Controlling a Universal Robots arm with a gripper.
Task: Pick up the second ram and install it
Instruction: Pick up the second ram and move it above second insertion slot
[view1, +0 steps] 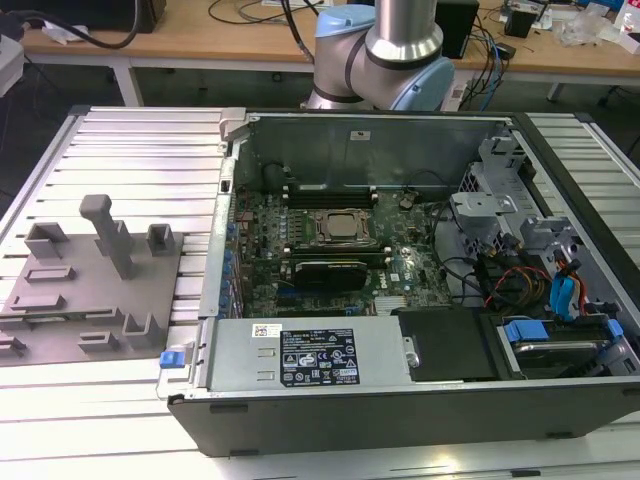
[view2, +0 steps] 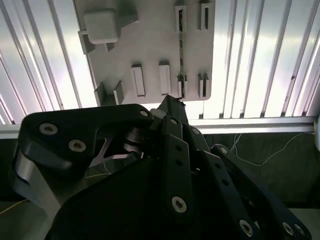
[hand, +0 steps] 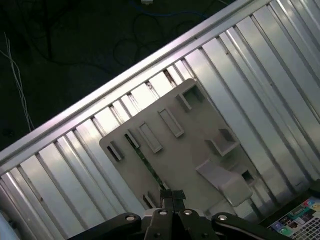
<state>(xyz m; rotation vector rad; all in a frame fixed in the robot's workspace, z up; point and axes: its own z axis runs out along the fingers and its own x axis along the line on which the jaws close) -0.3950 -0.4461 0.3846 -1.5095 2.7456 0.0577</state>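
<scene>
First wrist view: gripper (hand: 173, 196) with jaws drawn together, tip against tip, nothing seen clamped between them. Same closed look in the second wrist view, gripper (view2: 170, 102) at the end of its black linkage. Hanging well above the grey holder tray (hand: 192, 145), touching nothing.

In both wrist views, tips overlapping one end of the second ram (hand: 143, 160): a thin green stick seen edge-on, resting in the tray between slotted blocks. A narrow dark line only in the second wrist view, second ram (view2: 181, 50) running between two pairs of those blocks.

Under the tray, a ribbed aluminium table (hand: 260, 65).

In the exterior view, holder tray (view1: 60, 300) at the exterior view's left, lower left of the frame, flat on the ribbed table (view1: 140, 150), with a tall grey post (view1: 110, 235) upright on it.

Middle and right of the frame: open computer case (view1: 400, 410) lying on its side, well apart from the tray's ram. CPU socket (view1: 340, 228) at the centre, and black slots with white end clips (view1: 330, 188) just above it in the frame. Filled or not: cannot tell. Labelled power supply (view1: 315, 355) along the lower middle.

Upper middle: robot arm (view1: 385, 40), rising out of the frame behind the case.
</scene>
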